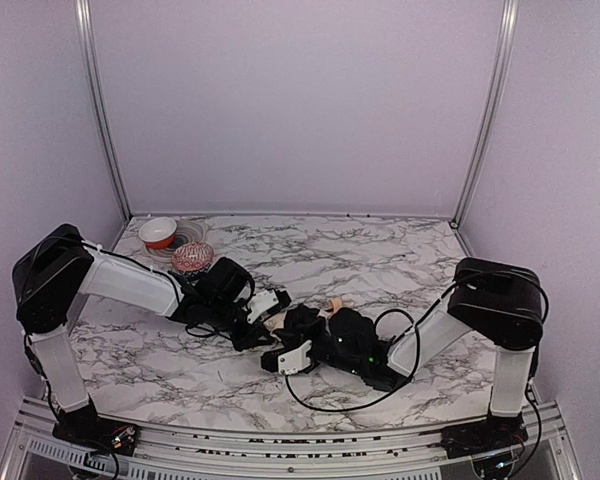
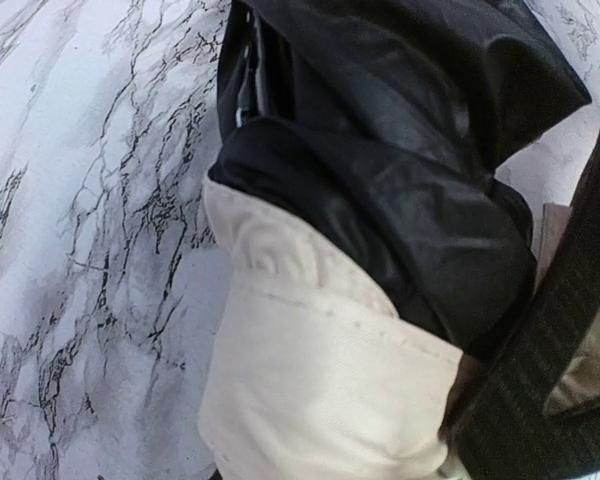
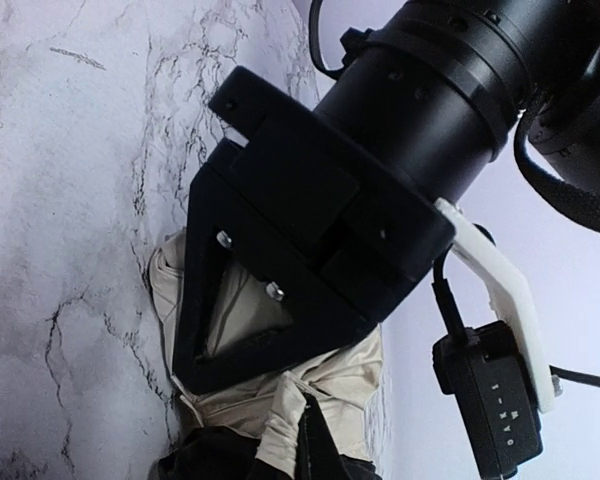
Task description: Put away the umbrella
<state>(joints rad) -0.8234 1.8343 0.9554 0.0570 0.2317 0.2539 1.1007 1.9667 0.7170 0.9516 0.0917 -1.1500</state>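
The umbrella [image 1: 315, 322] lies folded at the middle of the marble table, a bunched black mass with its tan knob handle [image 1: 333, 304] pointing toward the back. My left gripper [image 1: 265, 322] comes in from the left and is shut on the cream fabric. In the left wrist view the umbrella [image 2: 320, 380] fills the frame, cream below and black above, and the gripper [image 2: 330, 445] clamps the cream part. From the right, my right gripper [image 1: 292, 338] meets the bundle. In the right wrist view that gripper [image 3: 307, 412] is shut, pinching a cream strap [image 3: 281, 425] of the umbrella [image 3: 350, 385].
At the back left stand a red-and-white bowl [image 1: 158, 232] and a pink patterned bowl [image 1: 192, 257] on a white plate [image 1: 177, 247]. A black cable [image 1: 330, 402] loops on the table below the right arm. Lilac walls close off three sides.
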